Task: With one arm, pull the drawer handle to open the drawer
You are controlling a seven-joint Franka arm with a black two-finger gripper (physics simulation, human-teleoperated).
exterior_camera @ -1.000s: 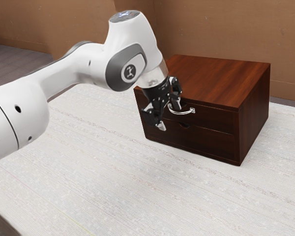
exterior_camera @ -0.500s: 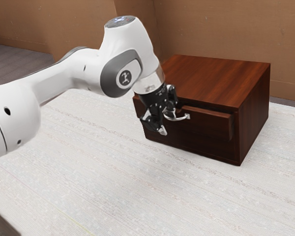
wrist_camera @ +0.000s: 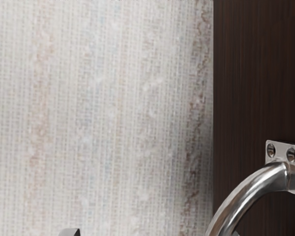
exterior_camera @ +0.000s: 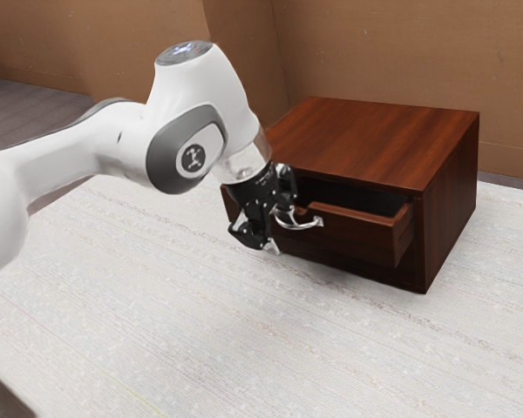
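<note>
On the worktop (exterior_camera: 200,331) stands a wooden cabinet (exterior_camera: 375,139), its top drawer (exterior_camera: 357,228) partly out. The metal handle (exterior_camera: 303,223), level across the drawer front, sits at the gripper (exterior_camera: 275,218), toward the exterior view's right. Whether the jaws clamp it cannot be told.

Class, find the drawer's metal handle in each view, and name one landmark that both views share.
Exterior view: the metal handle sticks out of the pulled-out drawer front, near mid-picture.
Wrist view: the metal handle curves off its screwed mounting plate, on dark wood beside the pale tabletop.
Shared landmark: the dark drawer front.
</note>
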